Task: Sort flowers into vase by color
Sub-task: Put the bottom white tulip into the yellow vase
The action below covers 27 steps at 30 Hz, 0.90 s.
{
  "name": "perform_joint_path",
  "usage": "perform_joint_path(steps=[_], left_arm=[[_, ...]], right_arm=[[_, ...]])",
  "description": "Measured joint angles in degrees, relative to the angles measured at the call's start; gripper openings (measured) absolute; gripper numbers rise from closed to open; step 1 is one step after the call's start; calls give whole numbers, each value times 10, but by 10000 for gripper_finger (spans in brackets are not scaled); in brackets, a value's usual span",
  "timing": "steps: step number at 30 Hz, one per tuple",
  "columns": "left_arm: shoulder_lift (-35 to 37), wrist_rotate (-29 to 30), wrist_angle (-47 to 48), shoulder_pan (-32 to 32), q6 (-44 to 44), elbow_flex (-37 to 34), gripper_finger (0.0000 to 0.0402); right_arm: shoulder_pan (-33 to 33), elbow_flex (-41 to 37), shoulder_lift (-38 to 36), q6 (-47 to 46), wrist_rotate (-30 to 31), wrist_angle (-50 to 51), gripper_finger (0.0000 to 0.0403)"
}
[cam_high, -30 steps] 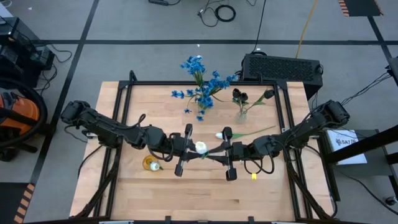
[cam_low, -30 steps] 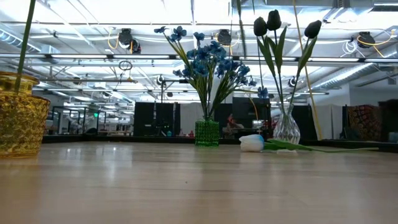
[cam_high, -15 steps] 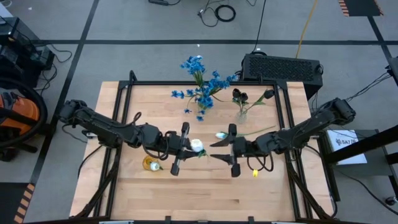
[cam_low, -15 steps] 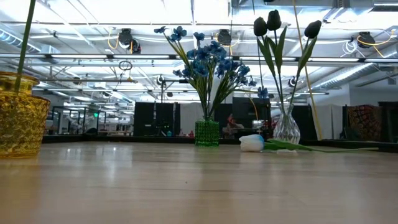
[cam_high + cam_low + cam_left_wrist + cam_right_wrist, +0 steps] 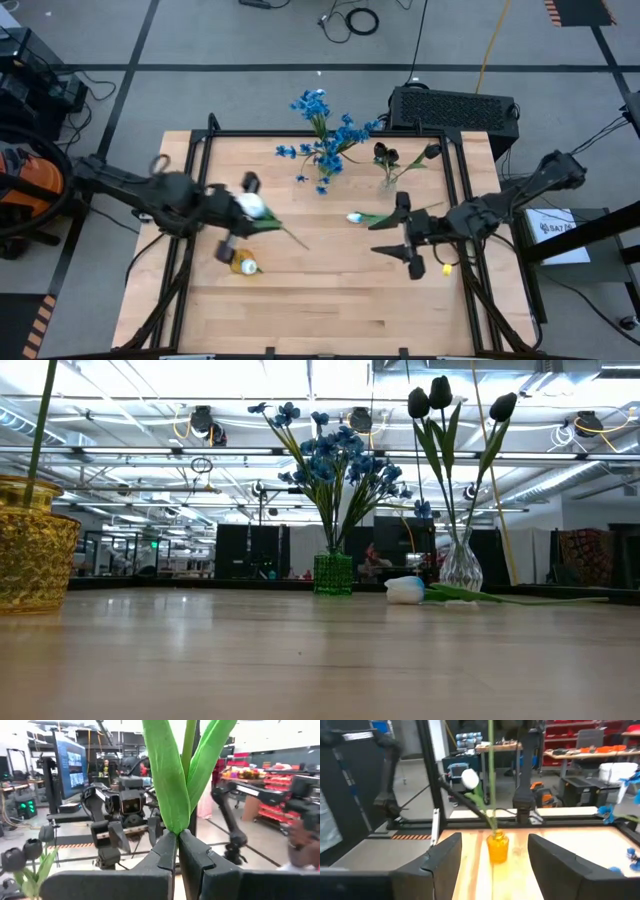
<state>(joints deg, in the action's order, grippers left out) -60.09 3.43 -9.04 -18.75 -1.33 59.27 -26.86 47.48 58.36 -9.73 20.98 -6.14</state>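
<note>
My left gripper [image 5: 252, 219] is raised over the table's left part, shut on a white tulip whose bloom [image 5: 252, 205] is beside it and whose stem [image 5: 290, 238] slants toward the near right. A yellow vase [image 5: 242, 263] stands just near of it, with one stem [image 5: 490, 765] upright in it. My right gripper [image 5: 375, 237] hangs open right of centre, with nothing between its fingers. Another white tulip [image 5: 355, 217] lies flat on the table beside it. The blue flowers [image 5: 325, 135] stand in a green vase [image 5: 333, 573]. The dark tulips [image 5: 385, 155] stand in a clear vase [image 5: 461, 565]. My left gripper pinches the white tulip's stem between its two fingers, right at the base of the leaves [image 5: 178, 831]. The two long green leaves [image 5: 167, 775] stick out past the fingertips. The flower is lifted clear of the table, with its lower stem reaching out free.
A black box [image 5: 450, 108] sits behind the table's far right corner. A dark frame [image 5: 200, 160] runs along the table's left, right and far edges. Bare wood [image 5: 320, 310] stretches across the near half.
My right gripper has opened, let go of the white tulip and drawn back toward the table's right edge. My left gripper has carried the tulip from the table's middle toward the left edge, up to the yellow vase, and the flower has turned about with it.
</note>
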Motion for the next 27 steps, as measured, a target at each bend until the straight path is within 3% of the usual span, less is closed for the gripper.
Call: perform_joint_path(steps=[14,20,27], left_arm=[[193,17,235,-120,57,0,15],[259,99,258,-154,40,0,15],[300,108,308,-155,35,-4,15]], right_arm=[[-16,0,-5,-6,2,39,217],[-16,0,-5,-16,2,39,217],[-16,0,-5,-16,2,43,217]])
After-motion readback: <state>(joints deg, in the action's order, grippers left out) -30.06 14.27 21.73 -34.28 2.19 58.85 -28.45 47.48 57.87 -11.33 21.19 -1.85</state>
